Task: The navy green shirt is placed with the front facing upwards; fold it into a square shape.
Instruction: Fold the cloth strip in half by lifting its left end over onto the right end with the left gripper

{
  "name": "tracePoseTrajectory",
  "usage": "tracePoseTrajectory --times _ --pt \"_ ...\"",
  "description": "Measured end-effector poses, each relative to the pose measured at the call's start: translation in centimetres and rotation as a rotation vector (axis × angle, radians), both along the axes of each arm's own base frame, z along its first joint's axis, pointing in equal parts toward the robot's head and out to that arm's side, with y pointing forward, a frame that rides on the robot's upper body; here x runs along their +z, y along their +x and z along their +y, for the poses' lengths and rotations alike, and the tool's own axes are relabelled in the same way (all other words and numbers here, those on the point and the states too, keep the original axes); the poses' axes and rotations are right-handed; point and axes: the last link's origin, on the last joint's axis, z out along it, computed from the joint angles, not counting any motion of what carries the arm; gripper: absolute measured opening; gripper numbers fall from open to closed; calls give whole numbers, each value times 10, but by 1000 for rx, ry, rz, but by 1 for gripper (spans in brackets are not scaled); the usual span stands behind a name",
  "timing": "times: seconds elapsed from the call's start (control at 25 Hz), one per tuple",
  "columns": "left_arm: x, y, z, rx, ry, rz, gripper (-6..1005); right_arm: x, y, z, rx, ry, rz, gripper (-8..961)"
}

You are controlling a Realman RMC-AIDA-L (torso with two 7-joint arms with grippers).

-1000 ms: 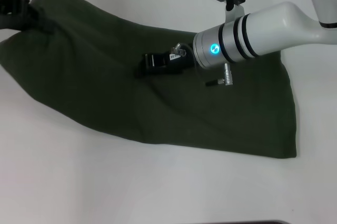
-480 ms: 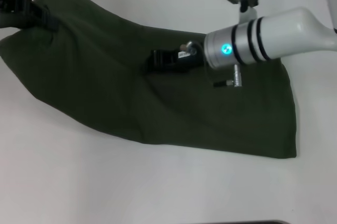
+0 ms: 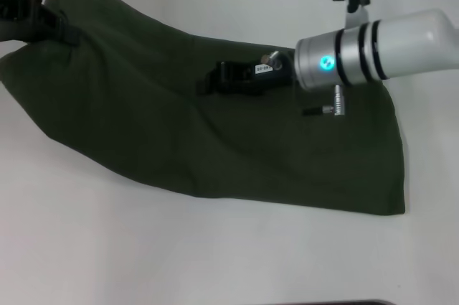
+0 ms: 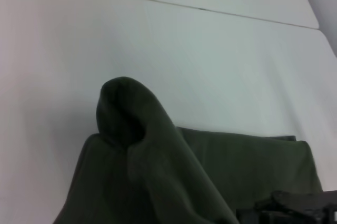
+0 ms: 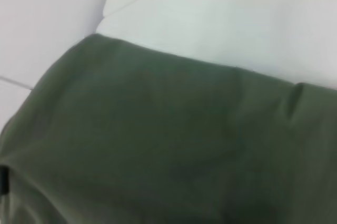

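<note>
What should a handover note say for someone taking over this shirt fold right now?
Left claw: at the far left corner of the navy green shirt, shut on a bunched-up peak of cloth, lifted off the table.
Right claw: over the shirt's middle; open or shut cannot be told.
Shirt: already folded into a long band running across the table, plain side up, no lettering showing.
Done: first folds.
Left: probably bring the held left end over toward the right to shorten the band into a square, then release and flatten.
</note>
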Motion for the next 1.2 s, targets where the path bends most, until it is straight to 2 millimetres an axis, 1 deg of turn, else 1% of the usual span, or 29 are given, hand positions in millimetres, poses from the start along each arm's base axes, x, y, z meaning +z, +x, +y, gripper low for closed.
tracePoseTrajectory --times 0.24,0.64,0.8,0.96,1.2 --pt "3 8 -3 -31 -11 -24 68 -7 -10 4 12 0 -22 16" --pt "4 11 -3 -40 -4 -31 68 -20 -23 3 4 -35 -51 17" --pt "3 13 -2 -48 -4 -43 69 -21 -25 4 2 -35 -55 17" --pt "0 19 -1 -68 -14 -49 69 -25 -22 4 -17 -27 -85 17" --pt "-5 26 0 -92 -24 -54 68 -25 -23 6 -24 -15 -83 18"
